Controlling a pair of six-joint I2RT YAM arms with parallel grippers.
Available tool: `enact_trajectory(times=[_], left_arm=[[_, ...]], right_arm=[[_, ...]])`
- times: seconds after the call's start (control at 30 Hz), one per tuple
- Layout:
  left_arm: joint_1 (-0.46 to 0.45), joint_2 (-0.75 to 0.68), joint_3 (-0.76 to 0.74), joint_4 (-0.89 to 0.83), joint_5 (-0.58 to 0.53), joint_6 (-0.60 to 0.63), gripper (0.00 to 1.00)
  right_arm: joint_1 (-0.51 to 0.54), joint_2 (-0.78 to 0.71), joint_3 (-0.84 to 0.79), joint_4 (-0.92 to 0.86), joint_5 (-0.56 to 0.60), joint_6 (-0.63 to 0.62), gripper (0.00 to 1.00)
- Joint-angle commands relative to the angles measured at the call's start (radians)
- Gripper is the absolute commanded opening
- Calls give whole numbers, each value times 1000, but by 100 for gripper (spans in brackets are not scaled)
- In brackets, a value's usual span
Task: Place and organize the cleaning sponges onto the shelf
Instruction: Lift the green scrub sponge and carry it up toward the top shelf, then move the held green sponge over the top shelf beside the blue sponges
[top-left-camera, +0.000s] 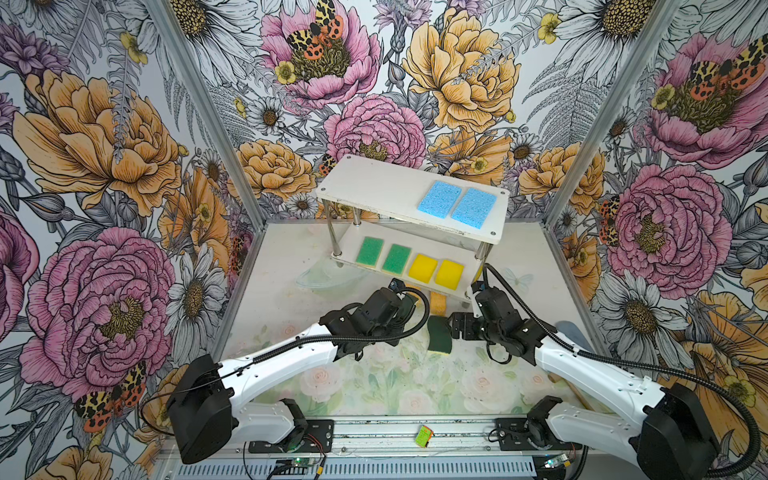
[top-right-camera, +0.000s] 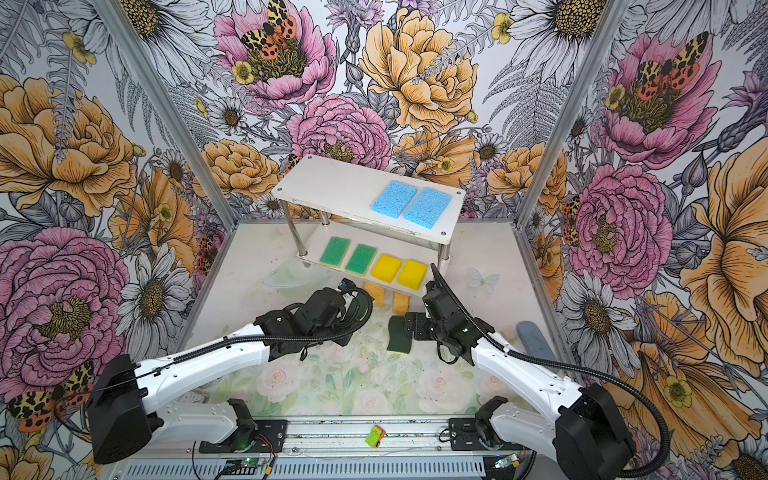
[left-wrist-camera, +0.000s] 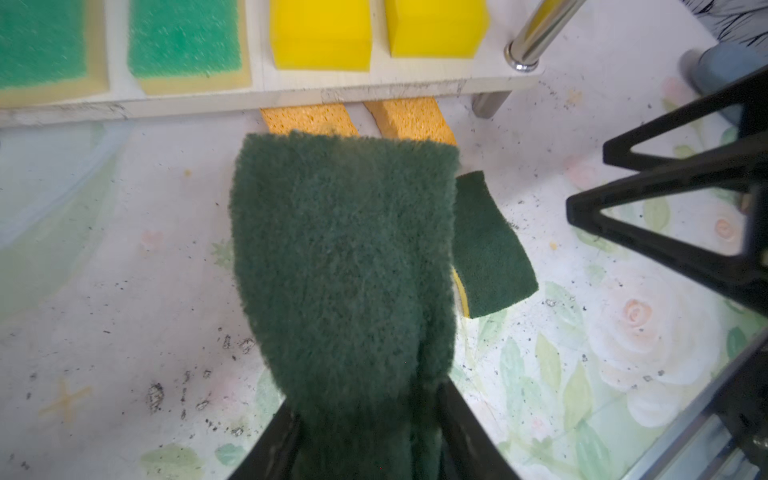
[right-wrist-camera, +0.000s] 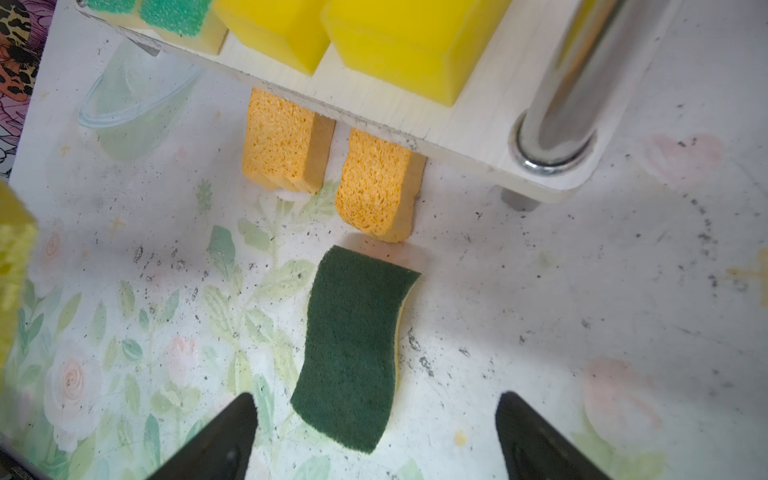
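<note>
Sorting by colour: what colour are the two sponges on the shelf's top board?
Light blue; the two sponges show best in a top view.

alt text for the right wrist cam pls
Open right pincer brackets a dark-green sponge lying on the table, not touching it. Beyond, two orange sponges poke out from under the shelf, whose lower board carries yellow sponges.

Fuzzy, matt sponge (left-wrist-camera: 345, 270); glossy, smooth metal post (left-wrist-camera: 536, 33).

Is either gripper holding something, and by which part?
The left gripper pinches a wavy dark-green sponge by one end; the right gripper is open, holding nothing.
</note>
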Motion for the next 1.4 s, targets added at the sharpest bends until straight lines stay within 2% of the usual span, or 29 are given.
enact_trajectory(times=[0.0, 0.17, 0.43, 0.7, 0.87, 1.2, 1.37], left_arm=[[29, -61, 64, -85, -27, 41, 45], [92, -107, 173, -156, -6, 99, 45], [187, -89, 370, -185, 37, 176, 47], [200, -25, 566, -190, 36, 251, 49], [224, 50, 716, -188, 42, 291, 49], [312, 277, 1026, -190, 162, 369, 49], [343, 392, 1152, -192, 181, 380, 49]], right_arm=[[-9, 10, 34, 3, -10, -8, 92], [-9, 16, 34, 4, -12, -10, 92], [-9, 6, 22, 3, -10, -9, 92], [-9, -2, 14, 3, -13, -7, 92], [-9, -2, 15, 3, -15, -9, 92], [-9, -4, 6, 3, -14, -4, 92], [-9, -7, 7, 4, -15, -4, 92]])
